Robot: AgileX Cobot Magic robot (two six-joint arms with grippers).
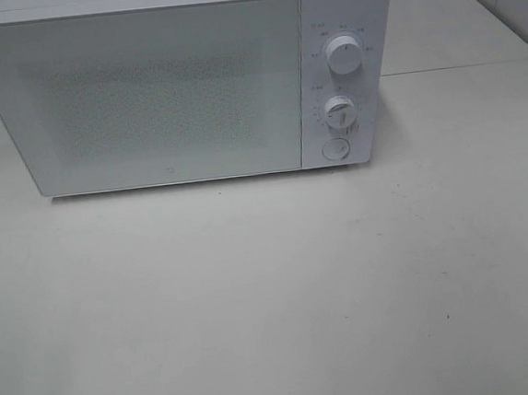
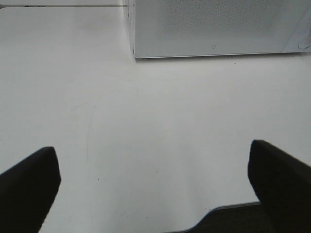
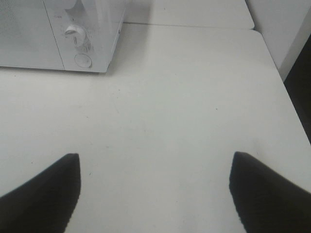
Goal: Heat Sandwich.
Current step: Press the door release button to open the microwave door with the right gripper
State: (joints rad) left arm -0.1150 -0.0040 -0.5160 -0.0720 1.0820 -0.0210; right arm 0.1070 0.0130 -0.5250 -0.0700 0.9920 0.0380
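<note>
White microwave (image 1: pixel 162 91) is sitting at the back of the white table (image 1: pixel 273 298), front facing the high camera. Its door (image 1: pixel 144 97) is sitting shut, flush with the control panel (image 1: pixel 346 79) on the right of the front. The panel is carrying an upper knob (image 1: pixel 344 55), a lower knob (image 1: pixel 340 110) under it and a round button (image 1: pixel 335 149) at the bottom. The door window is reading as a speckled grey screen and nothing is resolving through it, probably glare plus mesh. Sandwich: can't tell where it is, no view is showing it. Left gripper (image 2: pixel 153 153) is hovering over bare tabletop close to the table's front edge (image 2: pixel 228 208), its camera looking toward the microwave's door-side lower corner (image 2: pixel 136 54). Its two black fingers (image 2: pixel 29 189) are standing wide apart, holding nothing. Right gripper (image 3: pixel 155 156) is hovering over the table on the panel side of the microwave, well apart from it. Its fingers (image 3: pixel 43 194) are also spread wide, with only tabletop between them. Its camera is picking up the lower knob and round button, plus the seam where a second table (image 3: pixel 194 12) is butting against the far side of this one. A faint scuff line (image 2: pixel 90 131) is running across the surface ahead of the left gripper.
</note>
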